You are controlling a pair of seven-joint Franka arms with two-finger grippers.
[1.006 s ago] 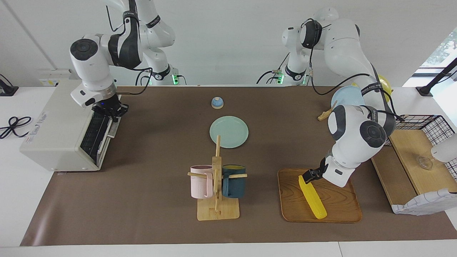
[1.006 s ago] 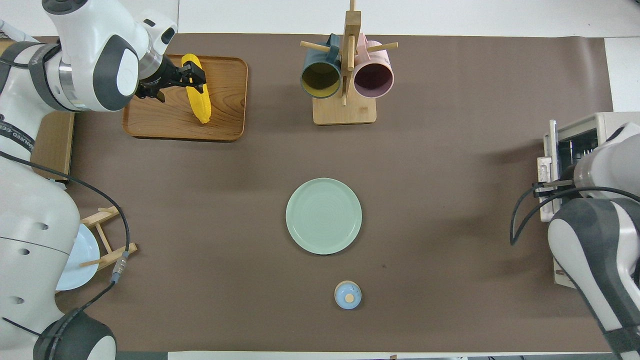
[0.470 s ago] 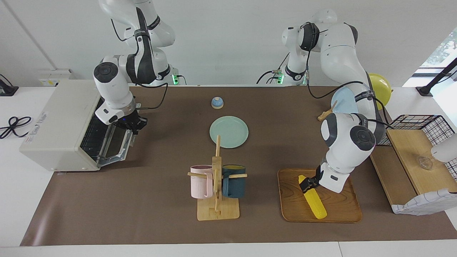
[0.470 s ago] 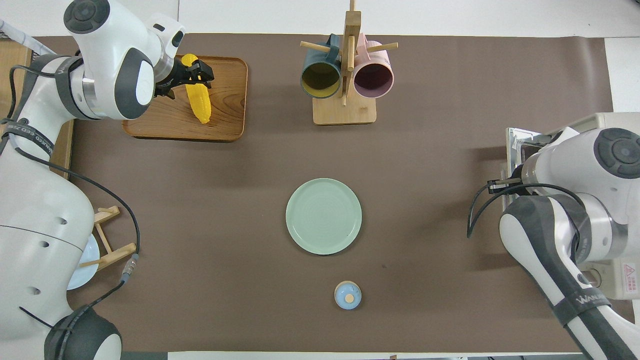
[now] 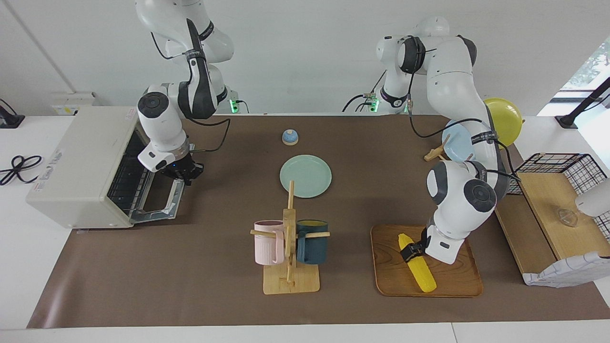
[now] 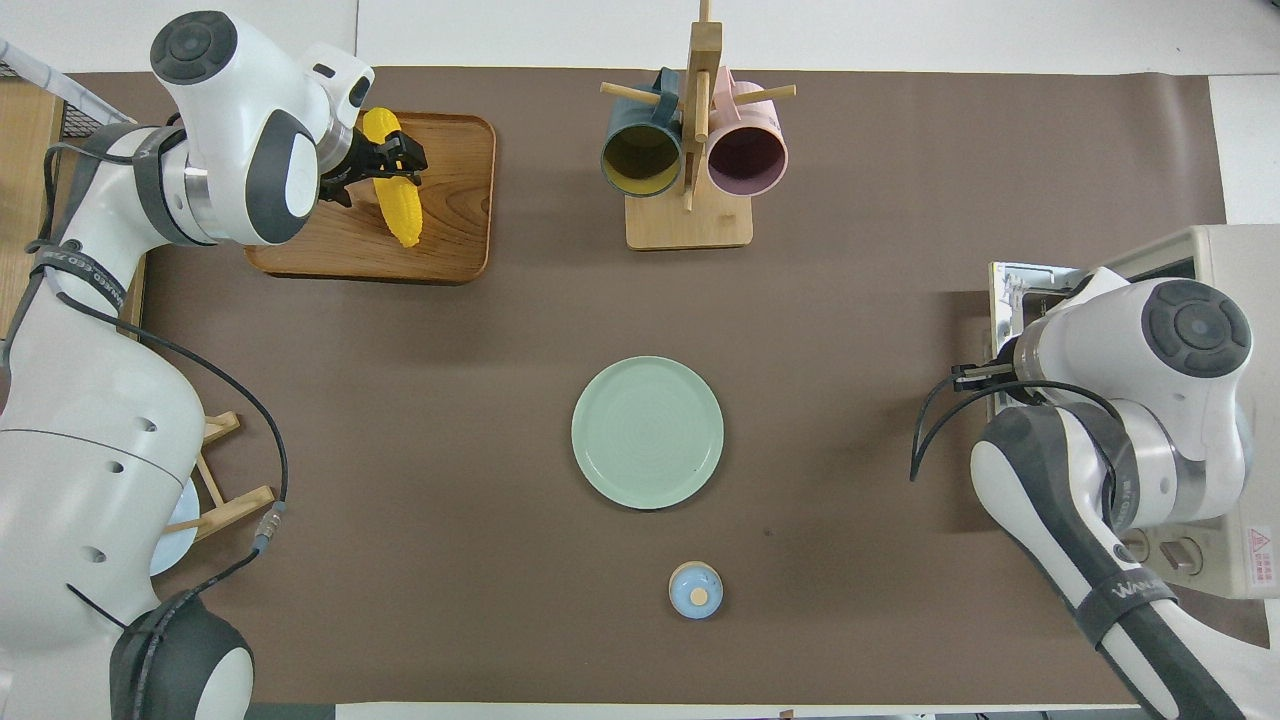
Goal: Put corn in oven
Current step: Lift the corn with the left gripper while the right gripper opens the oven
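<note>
Oven (image 5: 81,166) with its door (image 5: 164,202) partly lowered at the right arm's end of the table, rack exposed. Right gripper (image 5: 185,174), fingertips pressed together, at the door's upper edge by the handle; whether it grips the handle cannot be told. Corn (image 5: 417,263) lies on the wooden tray (image 5: 457,286) at the left arm's end. Left gripper (image 5: 409,251), jaws spread, straddles the cob's middle; no lift is visible. Judged progress: opening is still under way; grasping, carrying to the rack and release remain, and the corn is well apart from the oven.
</note>
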